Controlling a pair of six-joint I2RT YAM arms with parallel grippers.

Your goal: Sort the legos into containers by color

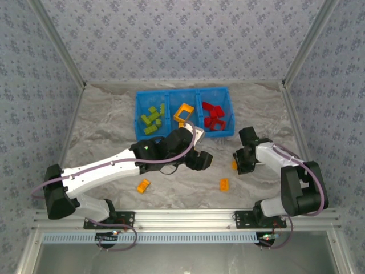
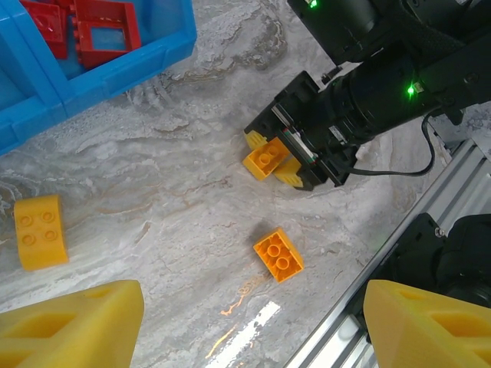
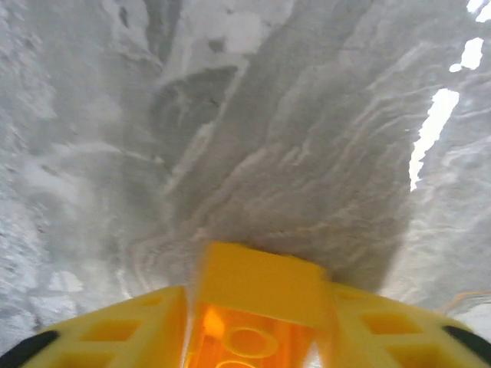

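Where the 2 arms reach out from the aluminium rail (image 1: 188, 220) at the near edge, the table (image 1: 108, 131) is a grey-white marbled sheet with wavy veins. It is glossy enough to throw bright streaks of light in both wrist views. Pale blue wallpaper (image 1: 182, 34) with a small floral print closes it in on 3 sides, and slanting metal posts (image 1: 60, 45) frame the corners.

The blue bin (image 1: 138, 111) sits at the far centre of the table, its 3 compartments side by side. The left one holds the green bricks (image 1: 151, 120), the middle one an orange frame (image 1: 183, 113), and the right one the red bricks (image 1: 214, 117).

The right gripper (image 1: 235, 164) is down at the surface to the right of centre, pinching an orange brick (image 2: 265, 157) between its yellow fingers (image 3: 115, 333). I cannot tell whether that brick touches the marble.

The left gripper (image 2: 253, 337) hangs near the bin's front, spread wide, with nothing between its fingers (image 2: 69, 326). Another 3 orange bricks lie loose on the near half of the table, well apart: one (image 1: 143, 185) left of centre, one below the left gripper, the other (image 1: 224, 184) near the right gripper.
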